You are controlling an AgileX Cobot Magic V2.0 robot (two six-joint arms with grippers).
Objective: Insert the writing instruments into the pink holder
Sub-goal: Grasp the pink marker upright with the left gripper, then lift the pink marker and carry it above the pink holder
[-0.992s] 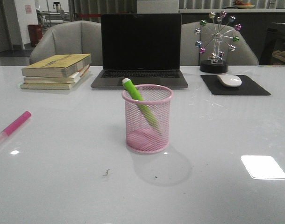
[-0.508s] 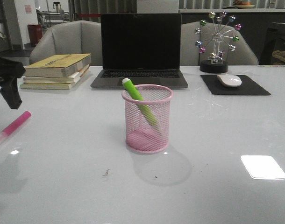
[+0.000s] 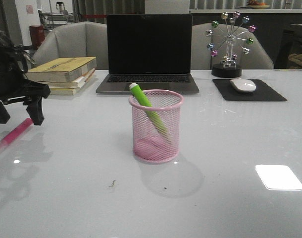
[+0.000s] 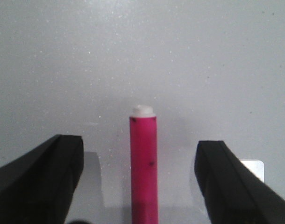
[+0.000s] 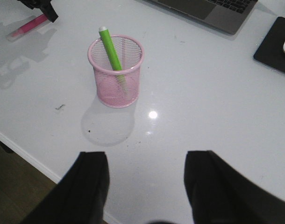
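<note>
A: What changed since half a second ago?
B: Left end effector (image 3: 20, 116) moved in further over the tabletop (image 3: 230, 148), now right over the pink marker (image 3: 13, 133), fingers spread wide, marker lying flat between them, untouched
A: Rest?
B: Same. Green marker (image 3: 148, 109) leaning inside the pink holder (image 3: 156, 126), mid-tabletop. Right end effector (image 5: 147, 186) released, holding nothing, well apart
</note>
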